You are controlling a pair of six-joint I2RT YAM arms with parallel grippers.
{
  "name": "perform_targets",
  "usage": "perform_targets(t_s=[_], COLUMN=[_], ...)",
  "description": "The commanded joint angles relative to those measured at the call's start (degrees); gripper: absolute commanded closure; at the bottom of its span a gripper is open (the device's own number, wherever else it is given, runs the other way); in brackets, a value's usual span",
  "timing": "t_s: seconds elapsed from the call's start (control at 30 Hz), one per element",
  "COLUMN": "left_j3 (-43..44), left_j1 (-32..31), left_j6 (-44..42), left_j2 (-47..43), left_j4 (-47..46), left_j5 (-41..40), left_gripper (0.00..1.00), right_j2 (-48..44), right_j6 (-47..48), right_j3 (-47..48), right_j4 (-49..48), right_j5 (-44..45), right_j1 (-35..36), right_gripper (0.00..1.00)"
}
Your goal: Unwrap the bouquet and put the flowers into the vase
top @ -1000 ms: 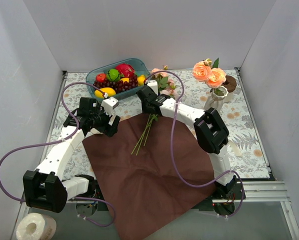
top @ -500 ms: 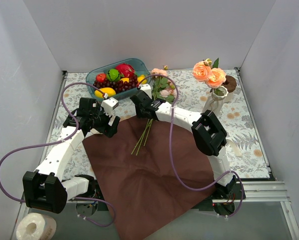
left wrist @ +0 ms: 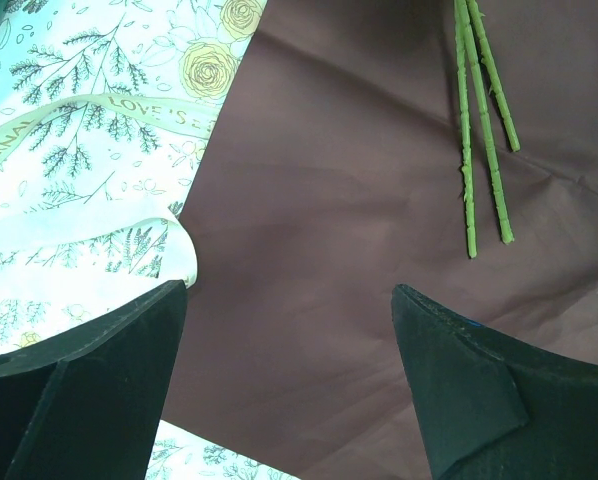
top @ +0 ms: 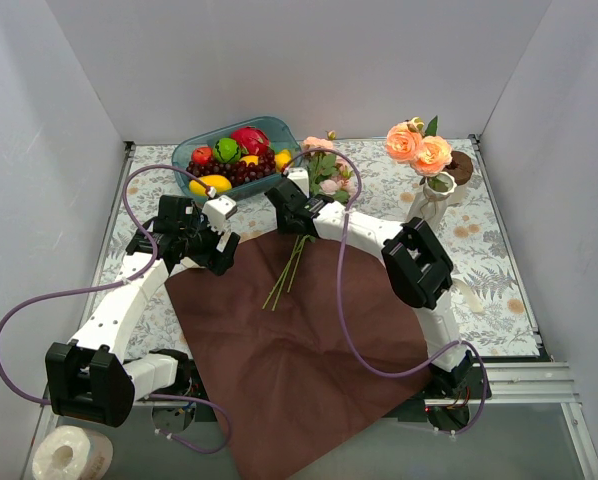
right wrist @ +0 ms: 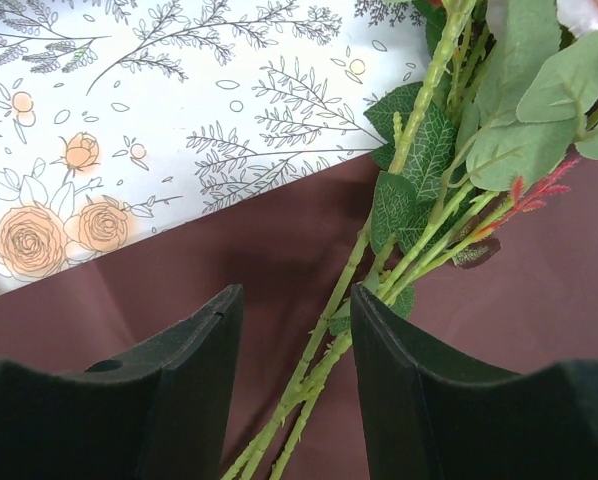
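Flower stems [right wrist: 324, 355] between parted fingers of right gripper [right wrist: 294, 300], left gripper [left wrist: 289, 290] spread wide above maroon paper [left wrist: 329, 150]

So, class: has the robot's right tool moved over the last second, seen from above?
Yes. The right tool has shifted slightly left, closer to the teal bowl, and remains over the flower stems.

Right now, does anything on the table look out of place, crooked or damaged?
Nothing is damaged or spilled. The opened wrapping paper lies skewed, its near corner reaching past the near edge of the tablecloth, between the arm bases. The loose ribbon lies on the tablecloth beside it.
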State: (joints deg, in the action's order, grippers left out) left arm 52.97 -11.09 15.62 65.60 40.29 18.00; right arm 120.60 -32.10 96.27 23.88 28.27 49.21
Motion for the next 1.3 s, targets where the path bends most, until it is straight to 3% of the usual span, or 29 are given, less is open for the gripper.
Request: perform_targets(t_s=[0.0, 0.67, 0.77, 0.9, 1.17, 1.27], left_j3=[0.8, -0.9, -1.1, -1.4, -1.7, -1.2], left_j1=[-0.1, -0.1, -0.1, -0.1, -0.1, -0.1], left_j6=[-0.7, -0.8, -0.8, -0.8, -0.6, -0.3], left_j2=[-1.3, -1.9, -1.9, -2.1, -1.8, -1.9], left_j4=[0.0, -0.7, -0.9, -0.9, -1.2, -0.7], left_j5=[-0.2, -0.5, -0.8, -0.7, -0.3, -0.1], left_gripper=[0.18, 0.18, 0.18, 0.19, 0.19, 0.19], right_j2=[1.8, 5.9, 6.9, 7.0, 3.9, 1.3], right_j6=[-2.4, -3.2, -3.3, -3.1, -1.9, -1.5], right_j3=[-0.5, 0.7, 1.3, 1.2, -1.1, -2.0], right_j4=[-0.4, -4.6, -5.5, -6.6, -8.1, -8.2], right_j5=[-0.9, -3.9, -4.4, -5.2, -4.3, -3.4], right_j1=[-0.6, -2.6, -2.9, -3.4, -3.4, -3.4], right_gripper=[0.45, 0.48, 0.53, 0.66, 0.97, 0.99])
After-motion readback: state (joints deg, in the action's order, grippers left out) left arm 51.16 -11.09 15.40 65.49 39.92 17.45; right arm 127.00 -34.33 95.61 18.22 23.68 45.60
